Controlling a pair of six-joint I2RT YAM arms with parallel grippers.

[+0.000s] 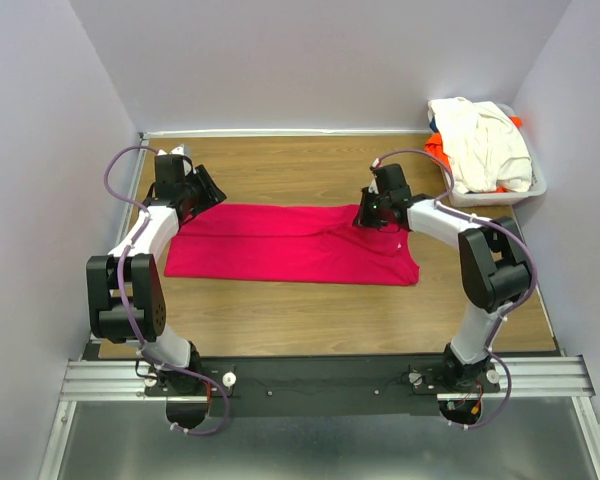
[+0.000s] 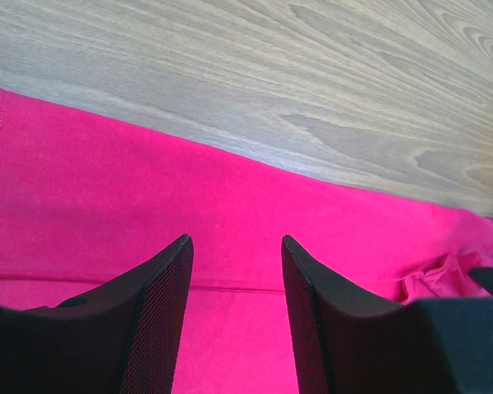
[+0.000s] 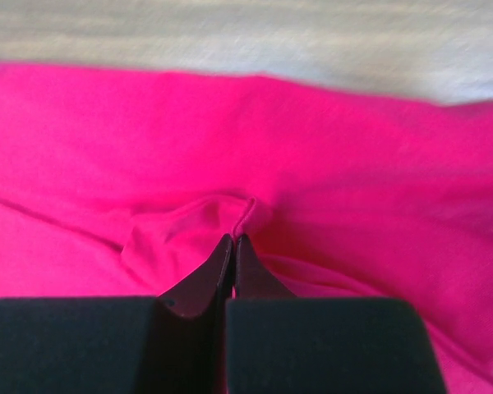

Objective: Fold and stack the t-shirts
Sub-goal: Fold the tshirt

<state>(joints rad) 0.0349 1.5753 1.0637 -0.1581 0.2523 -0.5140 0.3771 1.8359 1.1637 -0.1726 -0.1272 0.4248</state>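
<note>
The crimson-pink t-shirt [image 1: 290, 245] lies spread across the middle of the wooden table [image 1: 280, 160] as a long flat band running left to right. From where I stand it looks to have been folded once lengthwise, though I can't make out the layers for sure. Its surface is mostly smooth, apart from a small bunched ridge near its far right part.

That ridge is where the right gripper [image 3: 234, 242] has hold of it. Its jaws are pressed together, with a pleat of the pink cloth pinched at their tips. Over at the other end, the left gripper [image 2: 237, 246] hangs low above the shirt's far left part. Its jaws are spread apart with nothing between them, only pink fabric beneath.

Off in the far right corner sits a white basket [image 1: 535, 190], with the cream-white t-shirt [image 1: 480, 145] heaped loosely on top and the orange t-shirt [image 1: 438, 150] peeking out under it. Both are crumpled and well apart from the pink one.

As I judge it, the job is early. The first shirt is only partly folded and needs at least another fold to make a compact packet. The two in the basket are untouched and no stack has been started.
</note>
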